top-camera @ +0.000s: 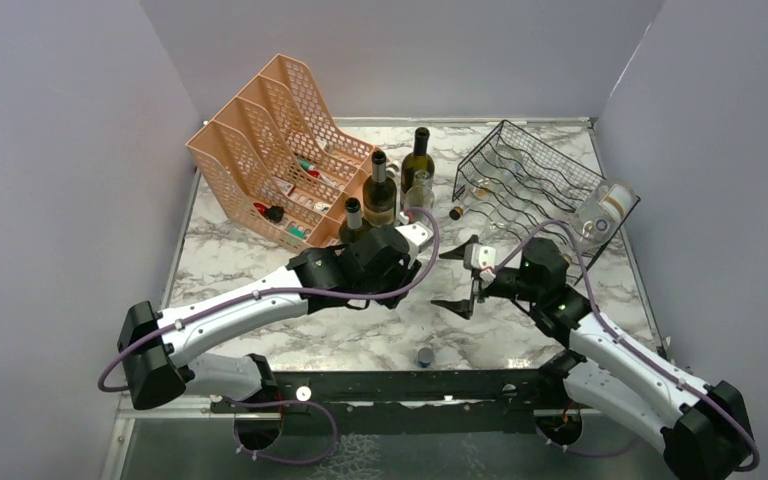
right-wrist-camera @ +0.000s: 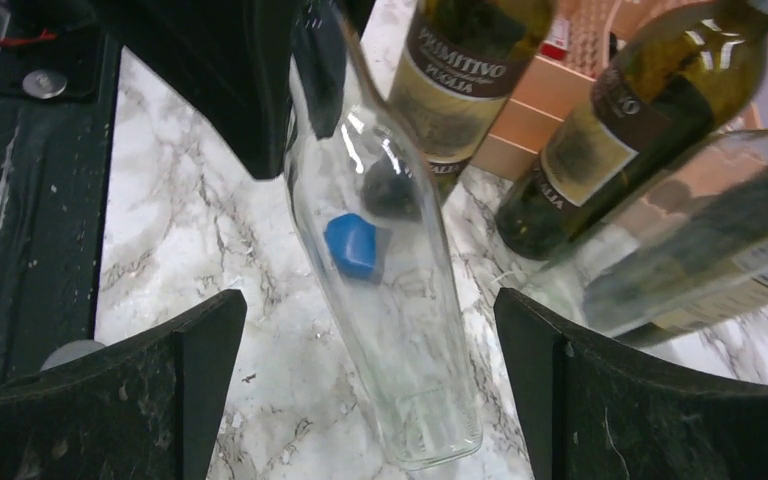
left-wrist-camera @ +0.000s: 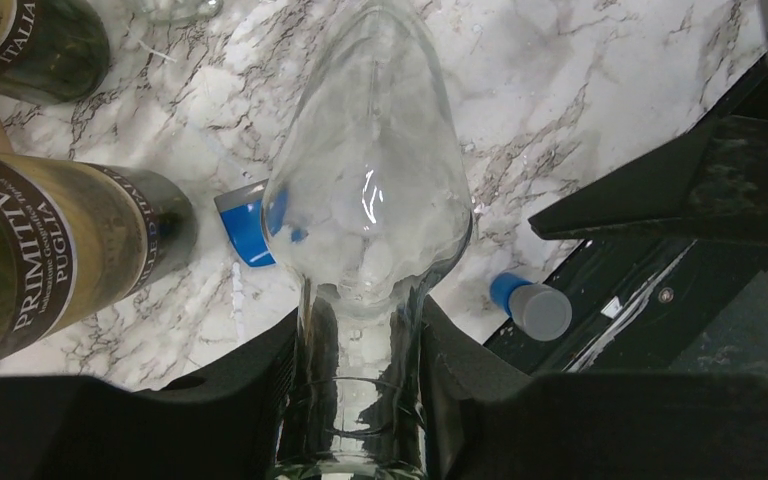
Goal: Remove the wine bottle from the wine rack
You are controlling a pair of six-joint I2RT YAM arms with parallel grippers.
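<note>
Bottle (left-wrist-camera: 370, 190), clear glass, in L gripper (left-wrist-camera: 360, 352)

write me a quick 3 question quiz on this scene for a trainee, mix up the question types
1. True or false: the left end effector is shut on the neck of the clear bottle.
2. The right end effector is: A) open, B) shut on a dark bottle, C) out of view.
3. Fill in: in the top view, the wine rack sits at the back ____ of the table.

Key: 1 true; 2 A; 3 right.
</note>
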